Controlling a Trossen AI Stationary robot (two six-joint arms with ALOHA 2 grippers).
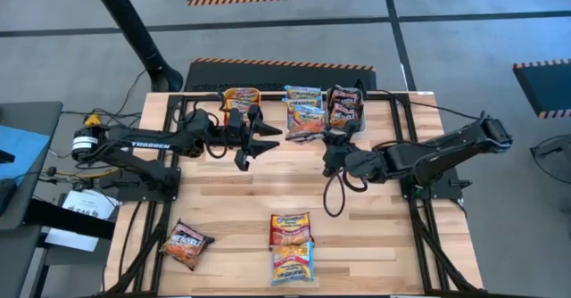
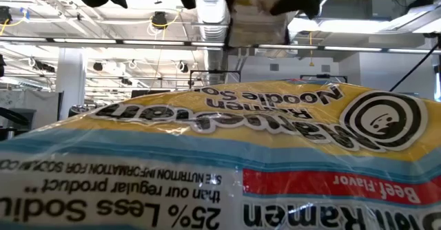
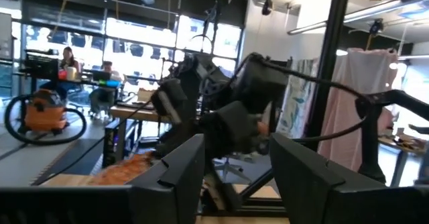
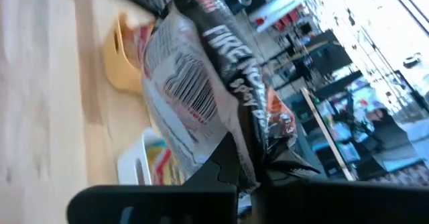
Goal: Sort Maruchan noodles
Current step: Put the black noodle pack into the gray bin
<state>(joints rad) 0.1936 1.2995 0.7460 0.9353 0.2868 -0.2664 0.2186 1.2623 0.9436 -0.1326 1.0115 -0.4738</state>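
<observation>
My right gripper hangs above the table near the far bins, shut on a dark maroon noodle packet printed with a barcode and the word FIRE. Facing it from the left, my left gripper stands open with nothing between its fingers. An orange bin, a white bin and a grey bin at the far edge each hold packets. Three more packets lie flat on the near table: one orange-red, one yellow-red, one yellow-blue. My right gripper pinches the maroon packet by one crinkled edge between its two fingers. The packet is lifted clear of the table and stands out beyond the fingertips, toward the far bins. The low view shows it hanging high.
A yellow-blue packet lies right in front of the low camera and blocks most of that view. Black frame rails run along the table's sides. Bare wood lies between the grippers and the near packets. People sit at desks in the room beyond.
</observation>
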